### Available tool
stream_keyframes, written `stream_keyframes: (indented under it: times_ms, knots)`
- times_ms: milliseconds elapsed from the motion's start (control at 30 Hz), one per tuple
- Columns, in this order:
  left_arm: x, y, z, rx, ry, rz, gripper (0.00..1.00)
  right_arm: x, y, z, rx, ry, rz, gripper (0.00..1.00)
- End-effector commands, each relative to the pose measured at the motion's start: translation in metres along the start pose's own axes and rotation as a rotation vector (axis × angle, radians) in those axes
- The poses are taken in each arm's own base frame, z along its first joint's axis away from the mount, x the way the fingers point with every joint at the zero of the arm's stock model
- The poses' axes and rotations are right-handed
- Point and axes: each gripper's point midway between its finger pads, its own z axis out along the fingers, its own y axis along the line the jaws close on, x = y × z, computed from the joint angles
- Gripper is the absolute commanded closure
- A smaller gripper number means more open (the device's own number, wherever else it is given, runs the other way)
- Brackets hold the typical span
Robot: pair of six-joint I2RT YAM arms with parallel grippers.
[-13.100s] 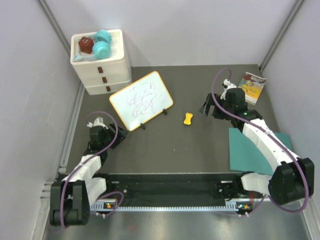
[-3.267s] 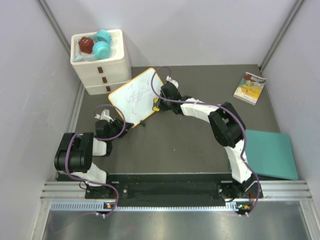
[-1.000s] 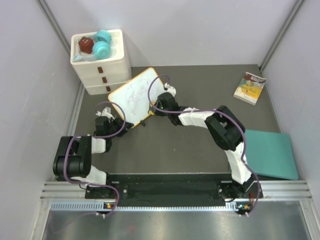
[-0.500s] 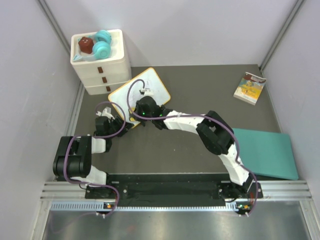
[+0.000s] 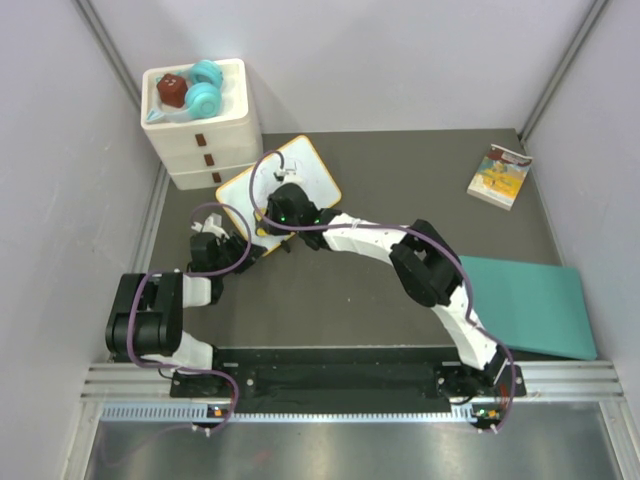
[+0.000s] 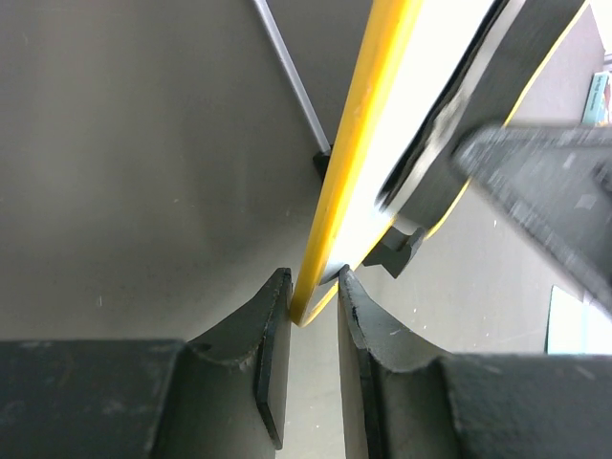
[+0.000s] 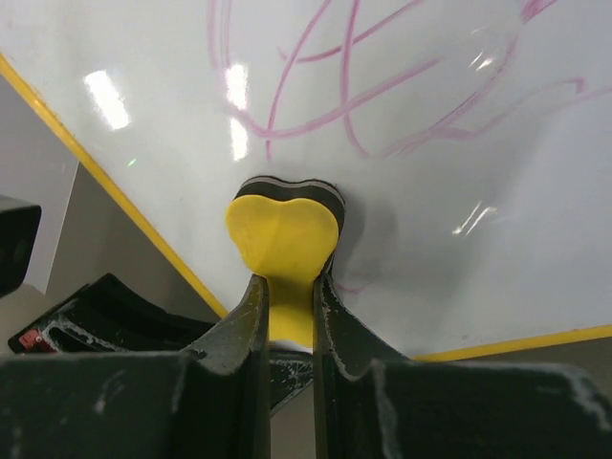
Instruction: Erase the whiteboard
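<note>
Near edge, R side: teal mat lies flat on the dark table, right beside the R arm.

L arm is folded back close to its base. Left gripper has both fingers pinched onto the yellow frame at the whiteboard's lower corner, edge-on btwn the pads. In the top view that grip sits at the board's near-left corner. A black foot shows just past the fingers on the board's underside.

The whiteboard stands tilted, mid-left of the table, just in front of the drawer box. The R arm reaches across in a long arc, w/ the right gripper over the board's face, covering most of its middle.

R wrist cam: right gripper is clamped on a yellow eraser, narrow middle btwn the fingers. Its dark felt side presses flat on the white surface, low on the board near the yellow frame. Pink scribbles run across the board above the eraser, and a faint trace shows right beside it.

Further back, L: white three-drawer box w/ a brown toy and teal toys on top. Far R: a small booklet flat on the table by the wall.
</note>
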Motion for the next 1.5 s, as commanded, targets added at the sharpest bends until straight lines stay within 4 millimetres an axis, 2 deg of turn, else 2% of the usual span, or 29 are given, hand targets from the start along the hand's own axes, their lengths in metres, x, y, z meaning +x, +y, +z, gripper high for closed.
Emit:
stream_keyframes:
  times_ms: [0, 33, 67, 233, 467, 633, 800, 900, 967, 1167, 1333, 1400, 1467]
  knots:
    - [0.013, 0.022, -0.004, -0.099, 0.041, -0.004, 0.81, -0.054, -0.027, 0.007, 0.052, -0.117, 0.025, 1.00]
    - [0.014, 0.022, -0.004, -0.103, 0.046, -0.004, 0.81, -0.054, -0.036, 0.006, 0.080, -0.106, 0.028, 1.00]
    - [0.013, 0.022, -0.005, -0.102, 0.045, -0.003, 0.81, -0.063, -0.043, 0.006, 0.090, -0.120, 0.037, 1.00]
    - [0.012, 0.024, -0.007, -0.118, 0.045, 0.020, 0.81, -0.084, -0.077, 0.006, 0.157, -0.140, 0.061, 1.00]
    - [0.013, 0.023, -0.008, -0.112, 0.050, 0.027, 0.81, -0.103, -0.135, 0.006, 0.267, -0.156, 0.102, 1.00]
    - [0.013, 0.023, -0.008, -0.114, 0.051, 0.028, 0.81, -0.114, -0.176, 0.002, 0.311, -0.151, 0.164, 1.00]
    - [0.013, 0.023, -0.008, -0.114, 0.051, 0.028, 0.81, -0.110, -0.198, 0.001, 0.297, -0.119, 0.236, 1.00]
    - [0.013, 0.023, -0.008, -0.115, 0.050, 0.030, 0.81, -0.102, -0.195, 0.004, 0.268, -0.101, 0.231, 1.00]
    - [0.013, 0.022, -0.008, -0.110, 0.053, 0.033, 0.81, -0.090, -0.195, 0.008, 0.246, -0.068, 0.241, 1.00]
    - [0.013, 0.023, -0.008, -0.111, 0.051, 0.030, 0.81, -0.058, -0.170, 0.021, 0.129, 0.013, 0.239, 1.00]
    - [0.014, 0.023, -0.008, -0.109, 0.052, 0.032, 0.81, -0.037, -0.134, 0.018, 0.089, 0.047, 0.178, 1.00]
    - [0.013, 0.023, -0.008, -0.110, 0.050, 0.032, 0.81, -0.042, -0.114, 0.015, 0.049, 0.018, 0.154, 1.00]
    - [0.014, 0.023, -0.008, -0.112, 0.053, 0.031, 0.81, -0.035, -0.098, 0.012, 0.027, 0.026, 0.135, 1.00]
